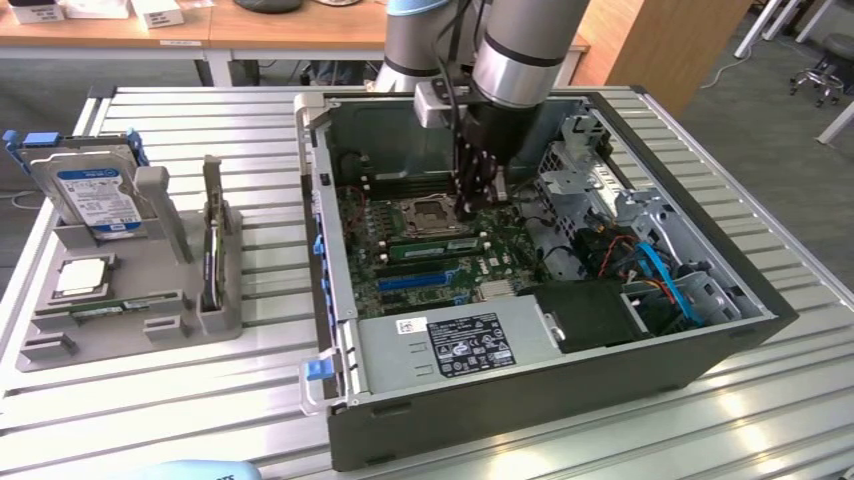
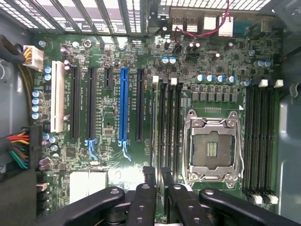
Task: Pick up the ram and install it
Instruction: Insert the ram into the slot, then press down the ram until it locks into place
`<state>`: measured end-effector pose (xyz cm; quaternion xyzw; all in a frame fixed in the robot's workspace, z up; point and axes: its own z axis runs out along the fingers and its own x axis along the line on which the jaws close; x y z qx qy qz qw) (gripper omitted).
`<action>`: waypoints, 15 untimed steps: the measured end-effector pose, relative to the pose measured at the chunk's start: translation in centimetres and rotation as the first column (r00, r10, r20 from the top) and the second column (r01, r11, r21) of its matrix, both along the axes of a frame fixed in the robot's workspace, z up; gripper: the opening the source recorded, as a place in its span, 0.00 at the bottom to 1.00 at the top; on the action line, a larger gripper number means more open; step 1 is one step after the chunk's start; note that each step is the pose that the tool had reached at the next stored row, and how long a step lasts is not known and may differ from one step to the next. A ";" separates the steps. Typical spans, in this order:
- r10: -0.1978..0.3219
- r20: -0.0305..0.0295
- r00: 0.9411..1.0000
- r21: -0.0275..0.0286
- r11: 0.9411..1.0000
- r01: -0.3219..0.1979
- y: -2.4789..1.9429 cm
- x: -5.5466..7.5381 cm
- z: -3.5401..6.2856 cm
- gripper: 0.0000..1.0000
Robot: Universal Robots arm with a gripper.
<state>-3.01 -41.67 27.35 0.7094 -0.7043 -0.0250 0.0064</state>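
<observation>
Although the gripper (image 2: 157, 170) hangs inside the computer case (image 1: 561, 392) over the memory slots (image 2: 169, 122), we cannot tell whether its jaws pinch the ram.

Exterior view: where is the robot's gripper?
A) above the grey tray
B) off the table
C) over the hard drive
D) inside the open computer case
D: the gripper hangs inside the open computer case, above the green motherboard, well apart from the hard drive in the grey tray.
</observation>
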 end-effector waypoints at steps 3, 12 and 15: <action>0.000 0.000 1.000 0.000 1.000 0.000 0.00 0.0 0.33 0.19; 0.000 0.000 1.000 0.000 1.000 0.000 0.00 0.0 0.33 0.19; 0.000 0.000 1.000 0.000 1.000 0.000 0.00 0.0 0.33 0.19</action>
